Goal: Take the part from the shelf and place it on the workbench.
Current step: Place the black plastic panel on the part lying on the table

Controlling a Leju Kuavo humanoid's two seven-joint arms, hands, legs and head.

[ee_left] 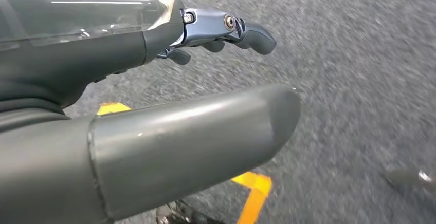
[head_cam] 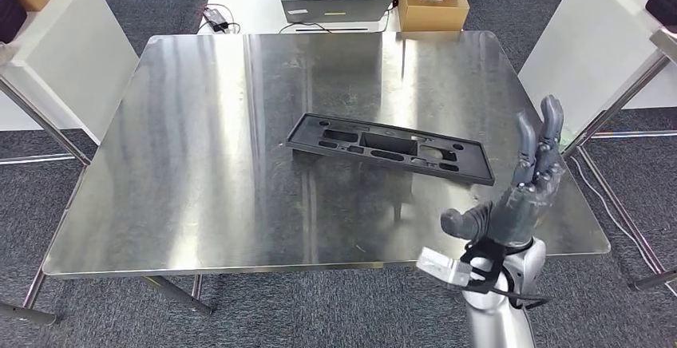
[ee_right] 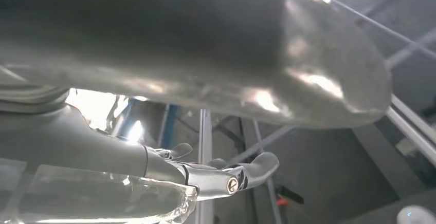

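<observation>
The right hand is being held upright above the workbench's near right corner, fingers extended upward and slightly apart, thumb stuck out toward the left; nothing is being gripped. In the right wrist view the right hand's fingers are seen spread, with nothing between them and the thumb.

The left hand is being carried low over grey carpet crossed by yellow floor tape; its fingers are partly curled, apart from the thumb, and nothing is being held.

The black plastic part, a long flat frame with cut-outs, is lying flat on the workbench, right of centre, angled toward the right edge, apart from the right hand.

Beyond the far edge, a white table is carrying a laptop and a cardboard box.
</observation>
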